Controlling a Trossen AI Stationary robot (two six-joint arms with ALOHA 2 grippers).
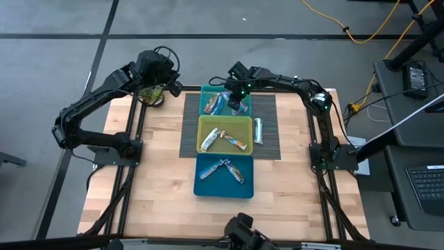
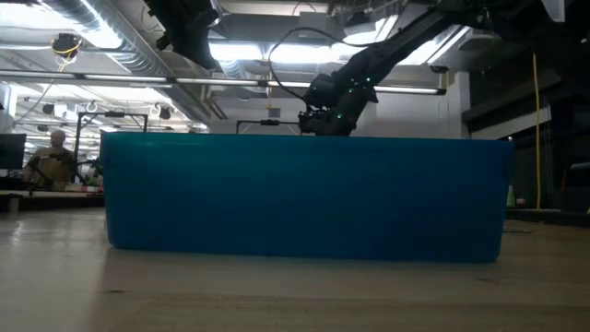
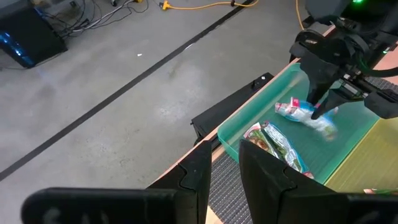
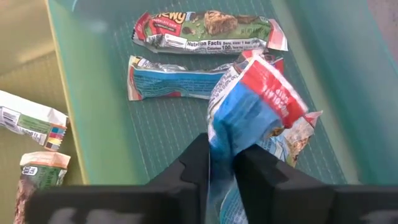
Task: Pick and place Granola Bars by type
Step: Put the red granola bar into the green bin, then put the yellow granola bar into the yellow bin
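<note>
Blue bar (image 4: 249, 112) clamped in my right gripper (image 4: 221, 165) over teal bin (image 1: 205, 104), left gripper (image 3: 224, 168) w/ jaws a bit apart, by table's far left corner.

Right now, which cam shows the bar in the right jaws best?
Right wrist view: the blue-and-red bar fills the frame, pinched over the teal bin. Left wrist view shows it small; high view barely; in the low view the blue bin hides it.

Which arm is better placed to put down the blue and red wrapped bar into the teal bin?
The right: the right gripper already holds the blue and red wrapped bar above the teal bin. The left gripper waits empty at the table's corner.
</note>
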